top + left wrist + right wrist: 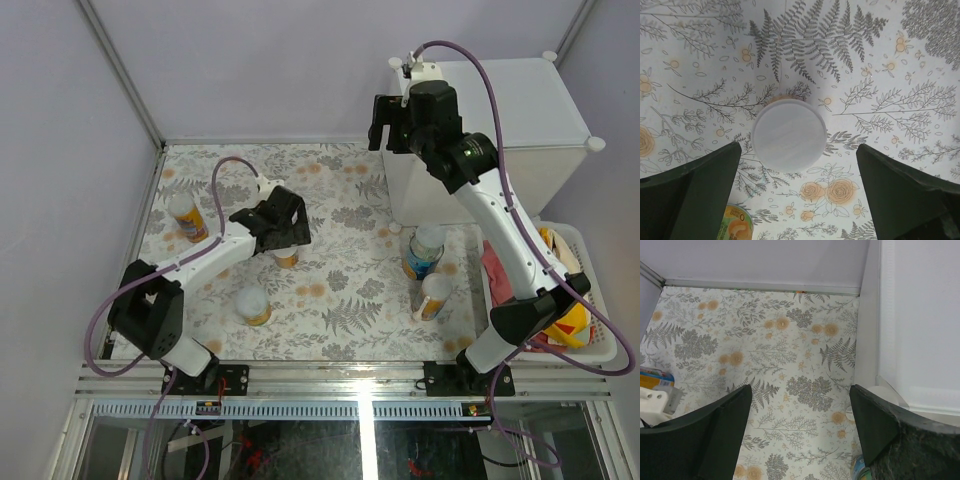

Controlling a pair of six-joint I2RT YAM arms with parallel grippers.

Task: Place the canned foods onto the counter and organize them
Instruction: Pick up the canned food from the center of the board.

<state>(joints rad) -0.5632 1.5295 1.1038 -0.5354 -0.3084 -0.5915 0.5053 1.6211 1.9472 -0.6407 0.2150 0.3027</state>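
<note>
Early going. Five cans in sight, all down on the floral tabletop (340,290), none up on the cabinet (530,110), though with the right arm across part of its top, hard to vouch for that corner. Left side first: a tall can (186,216) by the far-left edge, a near can (252,304) closer to the bases, an orange can (286,258) straight beneath the left claw (272,222). Spread wide, that claw, fingers either side of the white lid and clear of it, poised for the pick. Right side: a blue can (423,250) just in front of the cabinet, a fifth can (432,296) just beside it. Right claw (386,124) up high at the cabinet's left edge, parted, nothing between the fingers. By the look of it, the whole job ahead: every can to lift, set on the cabinet top, line up.
</note>
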